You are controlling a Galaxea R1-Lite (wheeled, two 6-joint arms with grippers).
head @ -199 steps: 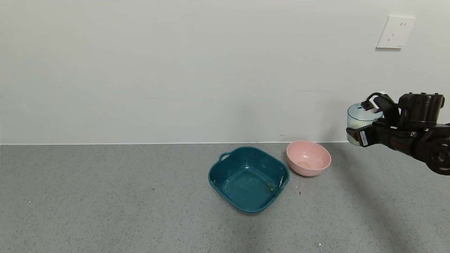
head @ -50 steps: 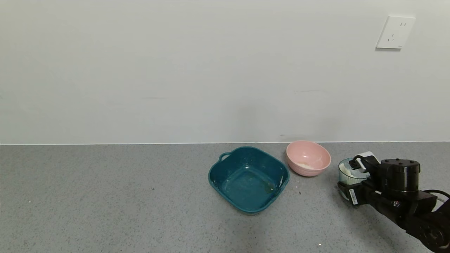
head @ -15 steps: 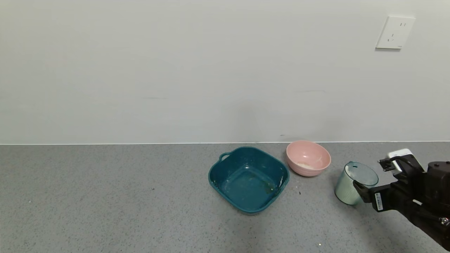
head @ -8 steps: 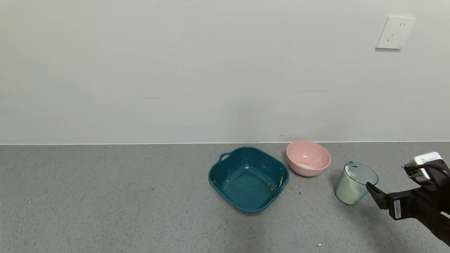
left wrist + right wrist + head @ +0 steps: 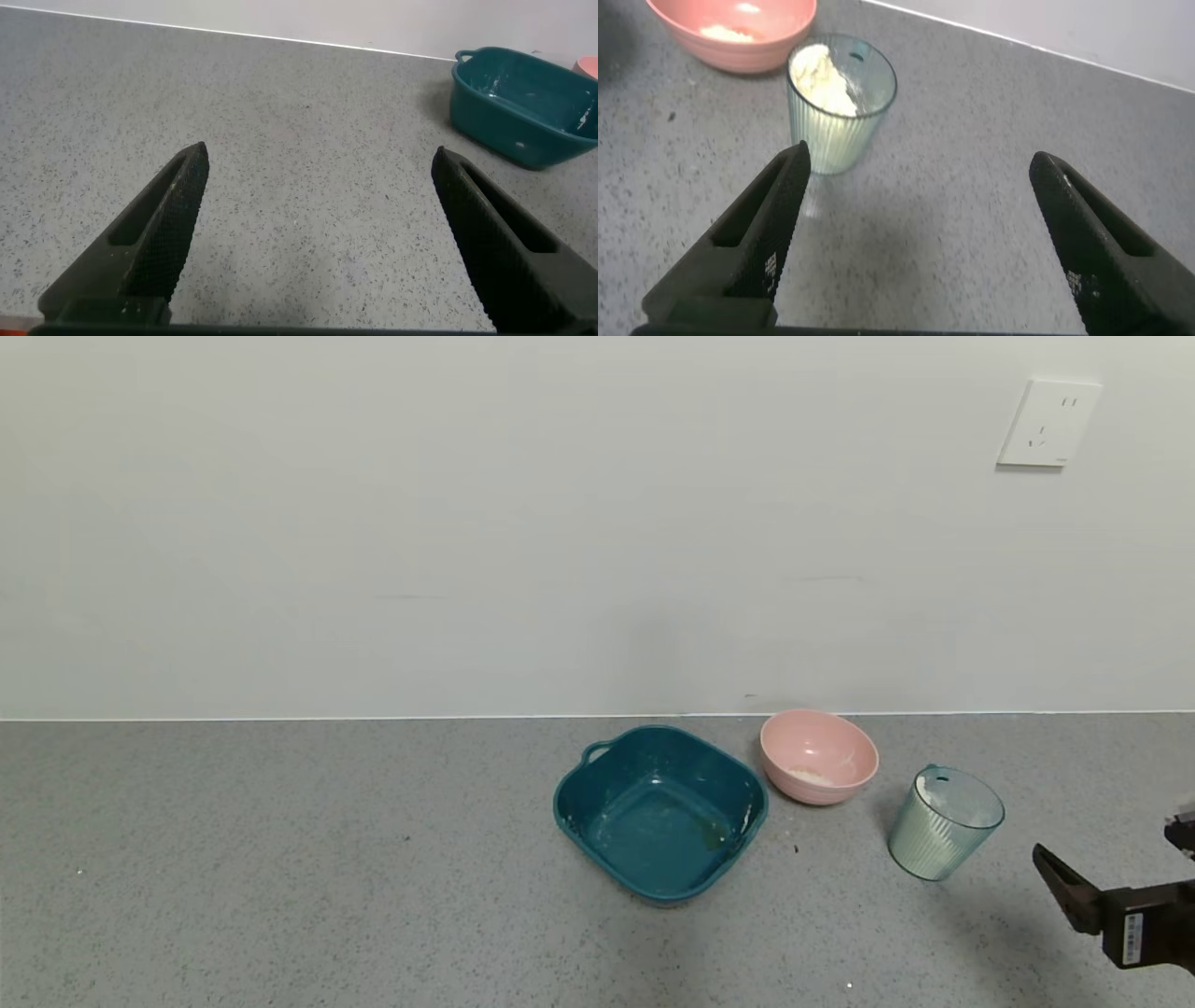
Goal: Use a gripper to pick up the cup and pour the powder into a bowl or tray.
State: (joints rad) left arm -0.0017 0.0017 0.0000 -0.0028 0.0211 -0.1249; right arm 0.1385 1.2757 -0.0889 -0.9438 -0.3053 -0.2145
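The ribbed pale blue-green cup (image 5: 944, 822) stands upright on the grey counter, right of the pink bowl (image 5: 819, 755). White powder clings inside the cup (image 5: 839, 101). A small heap of white powder (image 5: 805, 774) lies in the bowl, which also shows in the right wrist view (image 5: 733, 33). My right gripper (image 5: 915, 201) is open and empty, drawn back from the cup; in the head view one finger (image 5: 1064, 885) shows at the right edge. My left gripper (image 5: 320, 187) is open and empty over bare counter, far left of the things.
A dark teal square tray with handles (image 5: 661, 811) sits just left of the bowl; it also shows in the left wrist view (image 5: 523, 105). A wall with a white socket (image 5: 1048, 422) stands behind the counter.
My right gripper carried the cup from up in the air down to the counter, let it go and drew back to the right. White powder now lies in the bowl.
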